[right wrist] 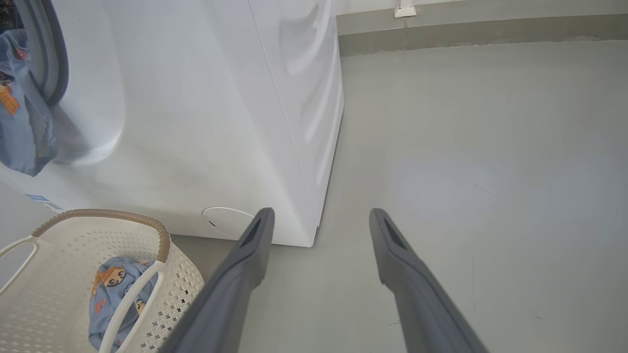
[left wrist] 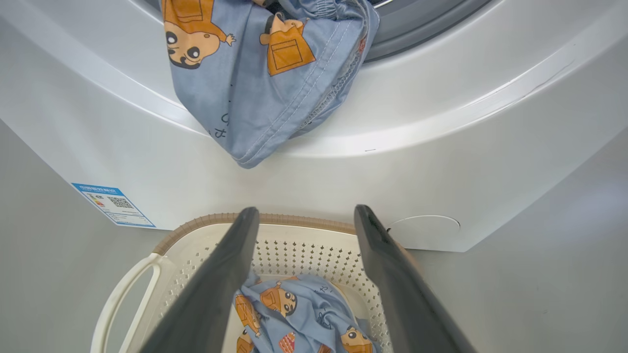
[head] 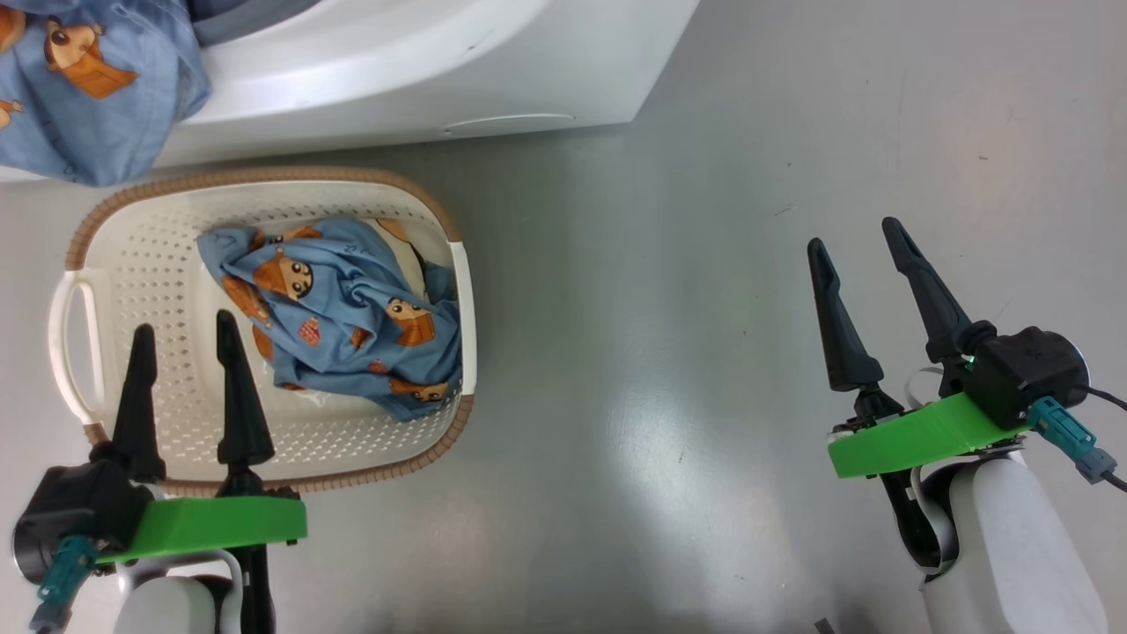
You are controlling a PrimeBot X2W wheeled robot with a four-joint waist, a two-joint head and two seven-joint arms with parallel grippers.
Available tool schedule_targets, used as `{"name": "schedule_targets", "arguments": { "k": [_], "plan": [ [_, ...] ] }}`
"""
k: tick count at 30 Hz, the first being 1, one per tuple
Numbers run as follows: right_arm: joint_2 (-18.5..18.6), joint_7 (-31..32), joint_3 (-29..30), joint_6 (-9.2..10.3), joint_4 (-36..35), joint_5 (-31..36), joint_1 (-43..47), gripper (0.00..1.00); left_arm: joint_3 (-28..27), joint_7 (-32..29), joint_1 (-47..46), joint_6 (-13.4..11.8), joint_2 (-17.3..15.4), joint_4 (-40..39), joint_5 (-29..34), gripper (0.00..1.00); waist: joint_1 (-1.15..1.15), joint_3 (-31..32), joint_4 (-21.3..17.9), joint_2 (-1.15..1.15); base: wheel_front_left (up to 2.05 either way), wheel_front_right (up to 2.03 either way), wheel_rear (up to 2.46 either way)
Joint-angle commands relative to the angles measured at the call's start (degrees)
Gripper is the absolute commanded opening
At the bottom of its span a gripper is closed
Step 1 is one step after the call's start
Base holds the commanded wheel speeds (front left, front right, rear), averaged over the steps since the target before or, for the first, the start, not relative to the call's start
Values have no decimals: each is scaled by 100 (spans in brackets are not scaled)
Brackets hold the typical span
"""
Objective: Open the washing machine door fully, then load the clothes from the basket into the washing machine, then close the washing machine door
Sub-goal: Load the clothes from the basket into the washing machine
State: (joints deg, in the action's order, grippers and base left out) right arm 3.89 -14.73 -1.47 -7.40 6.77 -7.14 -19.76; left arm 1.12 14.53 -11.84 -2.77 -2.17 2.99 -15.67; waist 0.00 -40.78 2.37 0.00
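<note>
Closest of all, the left claw, fingers wide apart, nothing between them. Right under its tips, the basket, down on the floor. Inside it, just past the tips and a bit to the right, some of the clothes, bunched in a blue heap. Farther ahead of that claw, the washing machine, very close to the far rim of the basket; touching or not, hard to tell. High above the tips, a hanging piece of the same blue cloth, spilling out of the grey ring and down the white front. Ahead and to the left, a blue sticker; just right of the right finger, a round cap. Off to the side, the right claw, also wide apart, holding nothing, over the floor, well apart from the basket
</note>
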Motion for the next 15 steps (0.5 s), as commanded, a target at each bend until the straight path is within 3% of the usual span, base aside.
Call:
{"name": "schedule_targets", "arguments": {
  "k": [1, 15],
  "plan": [
    [-25, -27, -158, -9, -113, 20, 228, 100, -195, 47, 188, 30, -102, -61, 97, 100, 0, 3, 5, 0, 0, 0, 0],
    [-21, -27, -154, -9, -88, 7, 212, 100, -271, 47, 281, 99, -102, 277, 585, 100, 0, 47, -18, 0, 0, 0, 0]
  ]
}}
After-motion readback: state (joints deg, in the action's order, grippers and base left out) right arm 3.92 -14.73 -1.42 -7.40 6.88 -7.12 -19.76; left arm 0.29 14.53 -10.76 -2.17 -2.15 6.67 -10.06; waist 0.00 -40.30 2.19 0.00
